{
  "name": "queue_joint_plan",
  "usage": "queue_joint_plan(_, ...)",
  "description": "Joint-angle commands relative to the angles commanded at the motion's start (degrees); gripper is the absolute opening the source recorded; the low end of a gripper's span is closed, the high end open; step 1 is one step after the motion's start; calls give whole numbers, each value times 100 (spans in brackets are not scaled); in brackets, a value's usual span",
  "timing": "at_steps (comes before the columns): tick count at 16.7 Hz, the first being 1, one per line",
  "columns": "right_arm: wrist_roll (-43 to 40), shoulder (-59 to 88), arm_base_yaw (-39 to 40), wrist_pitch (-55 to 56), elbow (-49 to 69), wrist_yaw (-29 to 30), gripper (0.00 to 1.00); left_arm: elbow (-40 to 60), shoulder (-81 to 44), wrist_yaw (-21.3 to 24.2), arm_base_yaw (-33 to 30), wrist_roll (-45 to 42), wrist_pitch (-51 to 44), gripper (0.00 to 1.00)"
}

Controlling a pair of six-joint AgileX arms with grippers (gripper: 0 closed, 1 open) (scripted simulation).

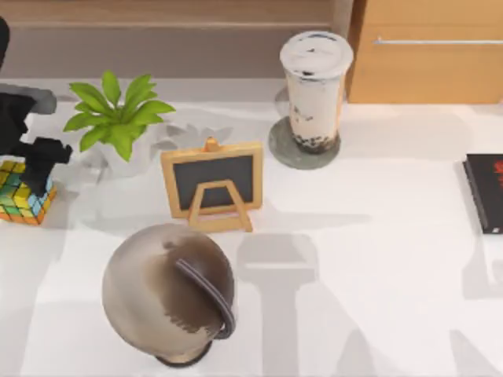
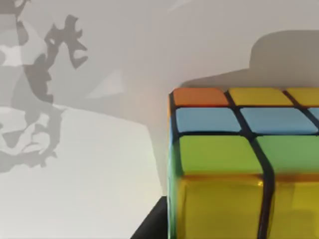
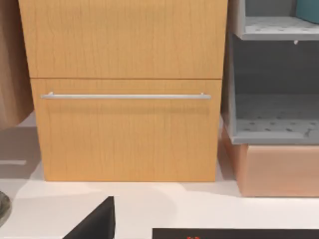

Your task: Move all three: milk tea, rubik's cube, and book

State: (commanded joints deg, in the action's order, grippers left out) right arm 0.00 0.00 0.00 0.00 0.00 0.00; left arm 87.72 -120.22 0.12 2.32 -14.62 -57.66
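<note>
Left gripper (image 1: 31, 169) at frame's left edge over cube (image 1: 23, 200); grip state indeterminate. Centre it before lifting.

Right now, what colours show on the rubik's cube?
Orange, blue, green and yellow squares with black edges on the rubik's cube, best in the left wrist view.

1. The rubik's cube (image 1: 26, 194) at the tabletop's left edge shows yellow, green, blue and orange squares on a black grid.
2. The milk tea (image 1: 315, 90) is creamy beige, with dark pearls low down and a whitish lid.
3. My left gripper (image 1: 39, 157) is black.
4. The cabinet (image 3: 127, 89) is light wood grain.
</note>
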Motion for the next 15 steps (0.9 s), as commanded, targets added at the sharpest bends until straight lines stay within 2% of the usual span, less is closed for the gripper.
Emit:
queue_joint_plan(3, 0, 0, 0, 0, 0, 0, 100, 130, 203, 5, 18, -165, -239, 0)
queue_joint_plan(7, 0, 0, 0, 0, 0, 0, 100, 420, 140, 4, -57, 41, -510, 0)
queue_joint_plan(12, 0, 0, 0, 0, 0, 0, 100, 421, 142, -7, -37, 59, -523, 0)
queue_joint_plan(15, 0, 0, 0, 0, 0, 0, 100, 350, 494, -332, 15, -4, -264, 0)
